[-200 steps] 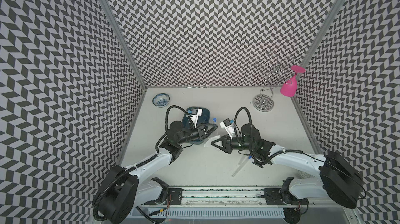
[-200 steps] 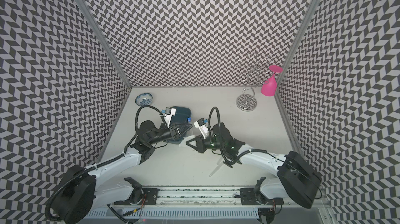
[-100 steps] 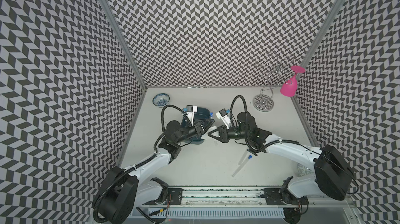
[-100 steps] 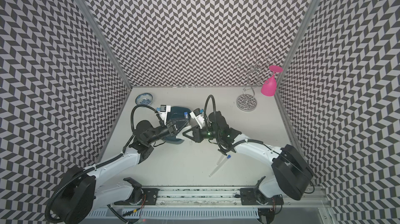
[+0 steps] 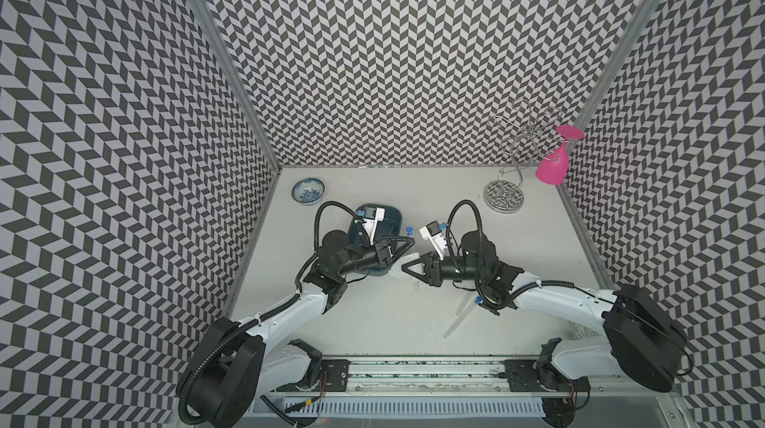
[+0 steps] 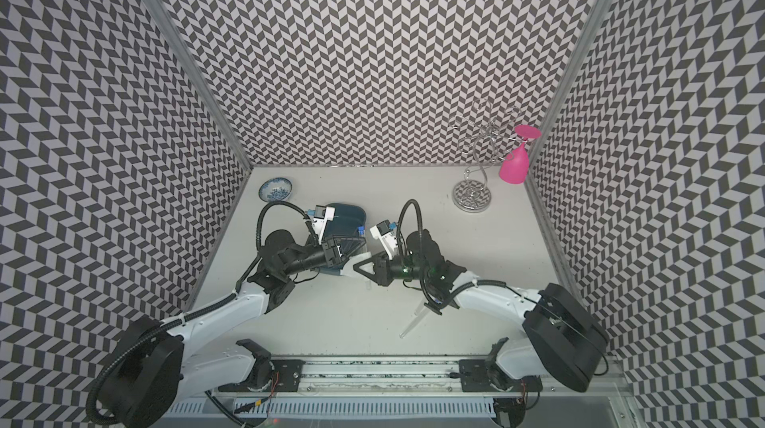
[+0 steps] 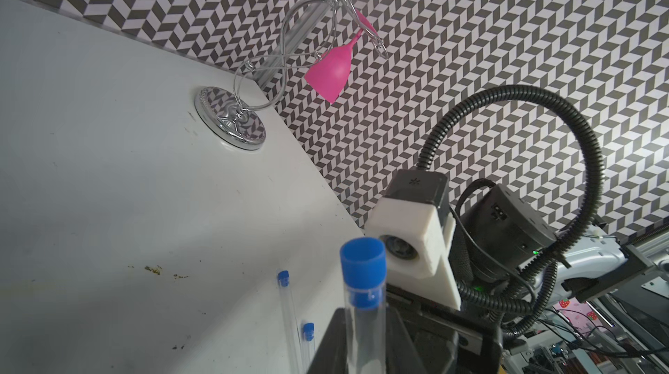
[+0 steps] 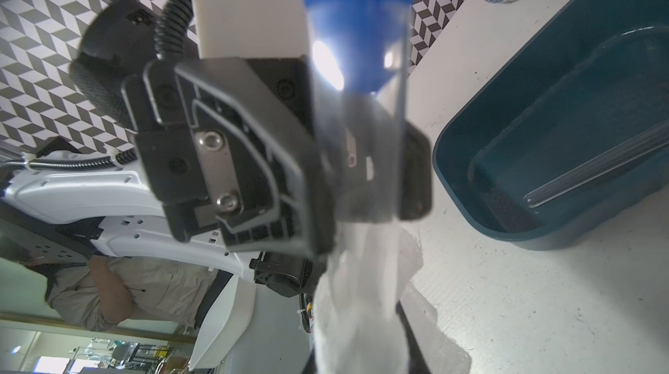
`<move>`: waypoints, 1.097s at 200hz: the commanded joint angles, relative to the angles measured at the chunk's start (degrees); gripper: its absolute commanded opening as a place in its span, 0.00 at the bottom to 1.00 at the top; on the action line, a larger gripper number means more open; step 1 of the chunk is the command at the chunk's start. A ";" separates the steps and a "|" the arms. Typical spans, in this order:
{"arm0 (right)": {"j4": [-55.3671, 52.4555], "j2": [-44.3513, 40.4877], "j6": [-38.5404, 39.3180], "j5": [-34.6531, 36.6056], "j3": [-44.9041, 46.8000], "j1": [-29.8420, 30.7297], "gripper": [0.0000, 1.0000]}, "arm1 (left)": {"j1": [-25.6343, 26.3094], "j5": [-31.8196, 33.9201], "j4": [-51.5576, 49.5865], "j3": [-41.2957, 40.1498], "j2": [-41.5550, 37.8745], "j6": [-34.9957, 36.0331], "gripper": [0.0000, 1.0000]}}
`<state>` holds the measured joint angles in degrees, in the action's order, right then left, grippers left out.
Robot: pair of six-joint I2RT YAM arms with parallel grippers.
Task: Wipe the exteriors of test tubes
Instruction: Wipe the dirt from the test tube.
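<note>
My left gripper (image 5: 407, 244) (image 7: 364, 318) is shut on a clear test tube (image 7: 362, 271) with a blue cap (image 5: 410, 230), holding it upright just to the right of the dark blue tray (image 5: 393, 214). My right gripper (image 5: 407, 270) (image 8: 362, 354) faces it, shut on the white wipe (image 8: 362, 300) (image 6: 357, 260). The wipe is bunched around the lower part of the held tube (image 8: 358, 137). Two more test tubes (image 5: 459, 314) (image 7: 289, 318) lie on the table by the right arm. Another tube (image 8: 593, 169) lies in the tray.
A small blue-and-white bowl (image 5: 308, 191) sits at the back left. A chrome wire stand (image 5: 504, 198) at the back right carries a hanging pink glass (image 5: 554, 161). Patterned walls close in three sides, and the arm rail runs along the front edge.
Half a second ago both grippers were farther back, by the tray; they have come forward again. The tube stays in the left gripper and the wipe in the right.
</note>
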<state>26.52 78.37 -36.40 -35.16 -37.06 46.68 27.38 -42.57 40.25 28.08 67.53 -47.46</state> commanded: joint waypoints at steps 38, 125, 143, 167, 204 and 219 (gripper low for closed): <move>-4.04 1.79 2.86 -0.02 -6.16 0.26 0.18 | -1.54 2.22 3.61 -0.26 -0.28 -0.17 0.20; -9.97 4.69 7.17 -1.63 -13.71 -0.71 0.17 | -1.49 2.40 2.77 -1.05 -1.78 0.44 0.29; -9.30 3.55 6.51 -1.39 -11.82 -0.58 0.17 | -1.53 2.32 2.81 -0.92 -1.44 0.35 0.29; -9.22 2.62 6.32 -0.92 -10.35 -0.23 0.17 | -1.53 2.14 3.51 -0.83 -1.24 0.00 0.26; -8.52 2.43 5.90 -0.81 -9.60 -0.01 0.17 | -1.54 1.84 3.89 -1.17 -1.07 -0.24 0.22; -8.83 2.54 6.08 -0.79 -10.67 -0.01 0.17 | -1.54 1.70 4.13 -1.44 -1.04 -0.50 0.22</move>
<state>15.00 82.41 -30.48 -36.18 -46.87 46.37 25.52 -40.01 42.81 27.64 66.43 -47.55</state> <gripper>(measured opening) 0.170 0.218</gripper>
